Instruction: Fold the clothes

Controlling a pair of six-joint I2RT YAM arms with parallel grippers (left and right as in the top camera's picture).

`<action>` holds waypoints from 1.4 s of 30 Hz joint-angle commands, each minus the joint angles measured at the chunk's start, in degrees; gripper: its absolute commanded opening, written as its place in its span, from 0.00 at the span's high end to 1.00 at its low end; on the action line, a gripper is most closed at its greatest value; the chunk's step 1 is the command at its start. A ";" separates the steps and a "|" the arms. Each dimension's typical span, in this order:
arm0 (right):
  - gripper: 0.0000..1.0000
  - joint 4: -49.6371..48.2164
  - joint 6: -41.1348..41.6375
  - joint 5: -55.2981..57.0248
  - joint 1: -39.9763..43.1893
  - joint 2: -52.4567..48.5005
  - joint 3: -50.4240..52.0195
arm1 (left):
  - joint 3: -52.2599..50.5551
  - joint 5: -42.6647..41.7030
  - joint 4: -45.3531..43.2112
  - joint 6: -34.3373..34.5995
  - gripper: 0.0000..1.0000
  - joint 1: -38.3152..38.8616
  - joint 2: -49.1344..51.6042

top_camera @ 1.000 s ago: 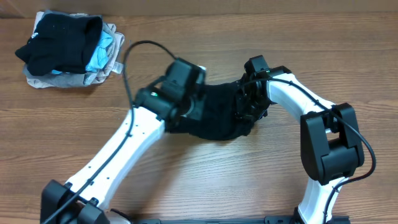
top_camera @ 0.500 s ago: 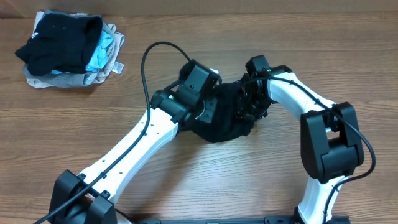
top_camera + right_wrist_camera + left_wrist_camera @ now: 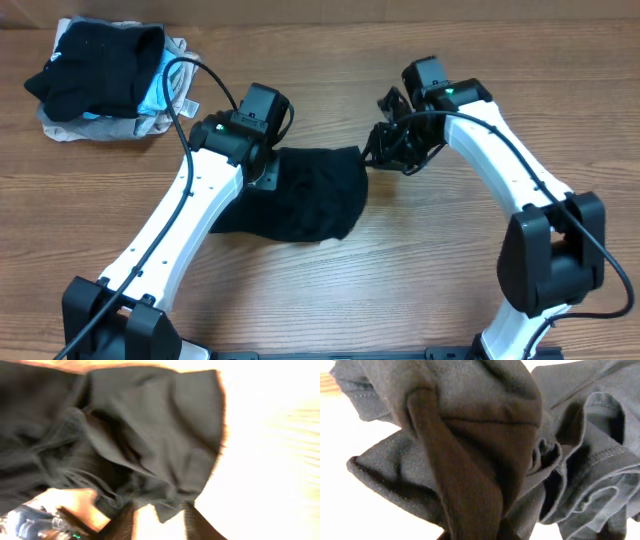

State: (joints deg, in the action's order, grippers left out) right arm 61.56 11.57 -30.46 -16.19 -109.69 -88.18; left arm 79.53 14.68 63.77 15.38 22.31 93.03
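The black shirt [image 3: 310, 195] hangs spread between the two arms over the middle of the wooden table. My left gripper [image 3: 268, 172] holds its upper left part. In the left wrist view the left gripper [image 3: 475, 532] is shut on a thick bunch of the black shirt [image 3: 485, 420]. My right gripper [image 3: 378, 152] is at the shirt's upper right corner. The right wrist view shows the right gripper [image 3: 159, 507] with its fingers apart. A corner of the shirt [image 3: 150, 425] dips between them, with light showing beside it.
A pile of clothes sits at the table's far left corner, with a black garment [image 3: 100, 65] on top of light-blue [image 3: 160, 95] and beige [image 3: 172, 115] ones. Bare wood [image 3: 420, 270] lies in front of the shirt. The left arm's cable [image 3: 185, 90] loops near the pile.
The left gripper has pulled the shirt left, spreading the bunched fabric out. The right gripper has moved up and back a little, and its jaws have narrowed.
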 commanded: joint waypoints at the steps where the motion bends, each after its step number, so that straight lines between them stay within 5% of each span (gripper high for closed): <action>1: 0.82 -2.56 1.25 -7.37 -0.37 -0.11 -0.24 | 3.15 4.35 1.05 -1.25 0.96 0.11 0.15; 6: 0.96 -7.43 7.13 -7.41 -1.81 -1.03 3.69 | 3.26 4.39 1.11 -1.27 0.96 0.17 0.15; 16: 0.96 -23.69 18.75 -10.21 -4.22 -3.32 17.03 | 3.26 5.01 0.26 -3.69 0.96 0.59 0.17; 28: 0.96 -30.21 21.92 -17.07 -5.44 -10.82 17.25 | 3.10 -0.13 -4.26 -11.65 0.96 11.61 0.28; 42: 0.96 -33.86 21.53 -27.28 3.61 -2.49 10.86 | 3.08 1.40 -5.16 -8.04 0.96 14.80 11.65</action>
State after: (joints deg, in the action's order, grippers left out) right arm 28.10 32.99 -54.19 -15.90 -118.52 -73.76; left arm 81.43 14.85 58.59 5.80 37.26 102.83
